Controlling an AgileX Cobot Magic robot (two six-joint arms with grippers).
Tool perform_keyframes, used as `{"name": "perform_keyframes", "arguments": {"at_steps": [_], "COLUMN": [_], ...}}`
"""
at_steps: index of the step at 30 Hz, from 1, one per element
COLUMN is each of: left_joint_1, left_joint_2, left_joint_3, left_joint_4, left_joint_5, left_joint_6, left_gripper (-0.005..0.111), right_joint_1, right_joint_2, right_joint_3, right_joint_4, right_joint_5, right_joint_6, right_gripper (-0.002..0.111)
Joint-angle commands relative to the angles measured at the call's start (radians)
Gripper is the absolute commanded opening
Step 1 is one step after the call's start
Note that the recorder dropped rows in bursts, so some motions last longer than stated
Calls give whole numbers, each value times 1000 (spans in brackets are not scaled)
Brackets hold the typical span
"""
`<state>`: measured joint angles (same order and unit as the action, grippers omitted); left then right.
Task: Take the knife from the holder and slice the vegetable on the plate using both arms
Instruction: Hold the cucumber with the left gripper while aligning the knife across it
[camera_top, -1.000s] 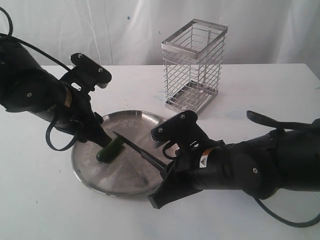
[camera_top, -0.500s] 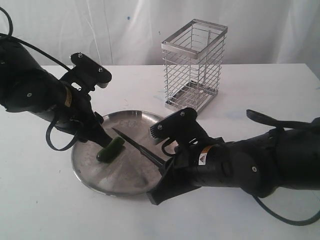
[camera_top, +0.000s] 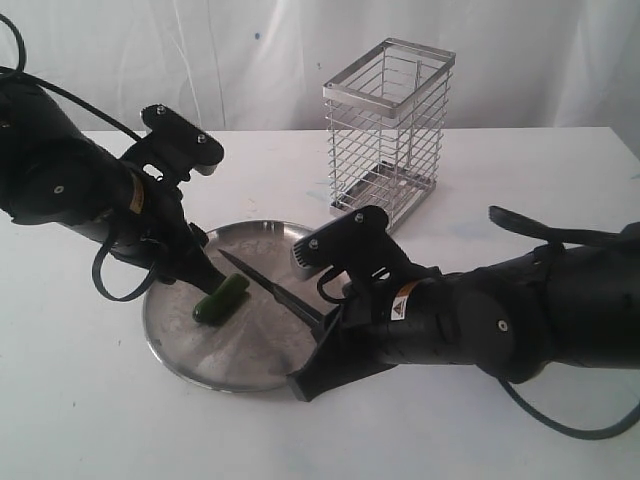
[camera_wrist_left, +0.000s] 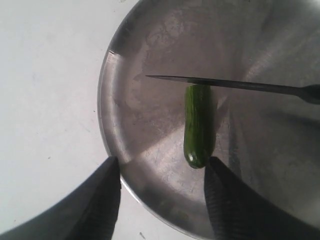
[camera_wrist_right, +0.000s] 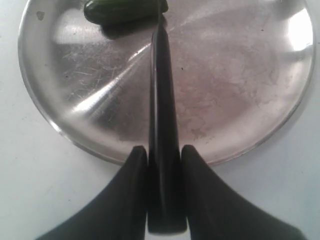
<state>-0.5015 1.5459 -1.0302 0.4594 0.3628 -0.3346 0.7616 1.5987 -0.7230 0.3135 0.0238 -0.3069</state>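
Observation:
The small dark green vegetable (camera_top: 222, 298) lies on the left part of the steel plate (camera_top: 235, 355). My right gripper (camera_top: 322, 332) is shut on the black handle of the knife (camera_top: 268, 285), whose dark blade slants up and left over the plate. In the left wrist view the knife (camera_wrist_left: 225, 84) crosses the vegetable (camera_wrist_left: 198, 125) at its end away from my left gripper; contact cannot be told. My left gripper (camera_wrist_left: 160, 170) is open, one finger (camera_wrist_left: 230, 200) right beside the vegetable's rounded end. From the right wrist, the knife (camera_wrist_right: 162, 150) points at the vegetable (camera_wrist_right: 125, 10) on the plate (camera_wrist_right: 235, 100).
The silver wire holder (camera_top: 388, 135) stands upright behind the plate on the white table (camera_top: 90, 400), with no knife in it. A white curtain closes off the back. Both bulky arms flank the plate.
The right arm has shifted left and the knife has risen a little, its tip now higher and farther left over the vegetable. The left arm and the vegetable have stayed put.

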Motion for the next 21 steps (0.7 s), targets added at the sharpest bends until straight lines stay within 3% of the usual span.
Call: {"name": "perform_keyframes", "arguments": {"at_steps": [1, 21], "left_joint_1": [1, 1], "left_joint_2": [-4, -4], "left_joint_3": [5, 5], "left_joint_4": [-5, -7], "left_joint_5": [5, 4], "left_joint_6": [-5, -5], "left_gripper": [55, 55], "right_joint_1": [-5, -5], "right_joint_2": [0, 56], "right_joint_3": [-4, -4], "right_joint_4": [-2, -2], "right_joint_5": [11, 29], "right_joint_6": [-11, -11], "right_gripper": [0, 0]}}
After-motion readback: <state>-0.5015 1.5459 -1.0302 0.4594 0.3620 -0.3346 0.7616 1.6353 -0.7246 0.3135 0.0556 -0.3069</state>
